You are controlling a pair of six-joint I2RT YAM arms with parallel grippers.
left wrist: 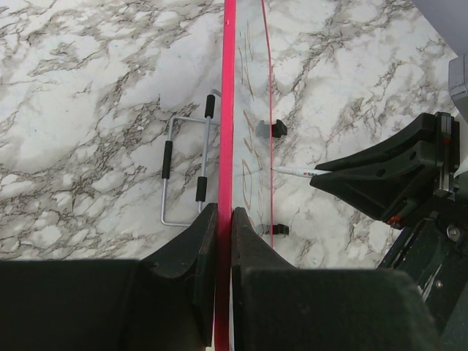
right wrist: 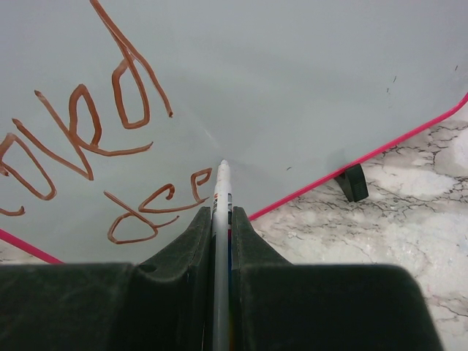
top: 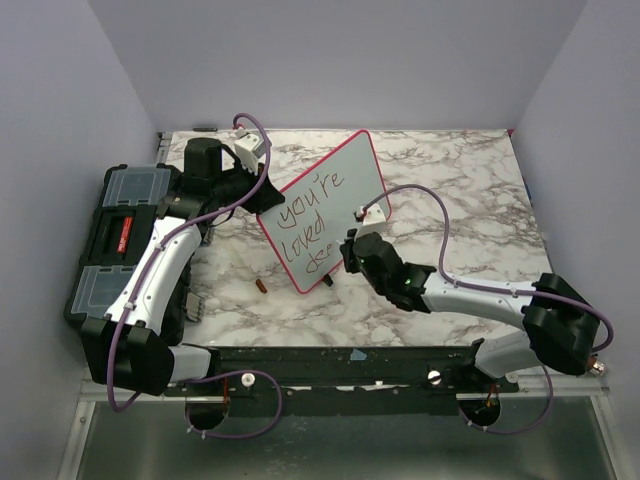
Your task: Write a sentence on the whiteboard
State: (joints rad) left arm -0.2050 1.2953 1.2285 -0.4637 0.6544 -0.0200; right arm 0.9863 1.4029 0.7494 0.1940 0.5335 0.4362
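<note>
Your whiteboard (top: 325, 205) stands on its lower edge near the middle of the marble table (top: 460, 180), tilted, with its written face turned toward the right arm. Your left gripper (left wrist: 225, 216) has its fingers pressed together on the board's red frame, pinching the left edge so the board sits between them edge-on. Your right gripper (right wrist: 221, 216) is pinching a white marker (right wrist: 221, 194) between its fingers, and the marker's tip is on the board's surface, just right of the last strokes. The writing is in brownish-orange and reads "you're loved" on two lines, with a third line begun below that looks like "dee". A small black foot (right wrist: 353, 183) sticks out under the board's lower frame and rests on the marble. Behind the board, on the left arm's side, a bent wire stand (left wrist: 167, 159) with black sleeves lies flat on the table. A small reddish piece (top: 261, 287) lies on the marble near the board's lower corner; you cannot tell what it is. A black toolbox (top: 120, 235) sits at the table's left edge beside the left arm.
</note>
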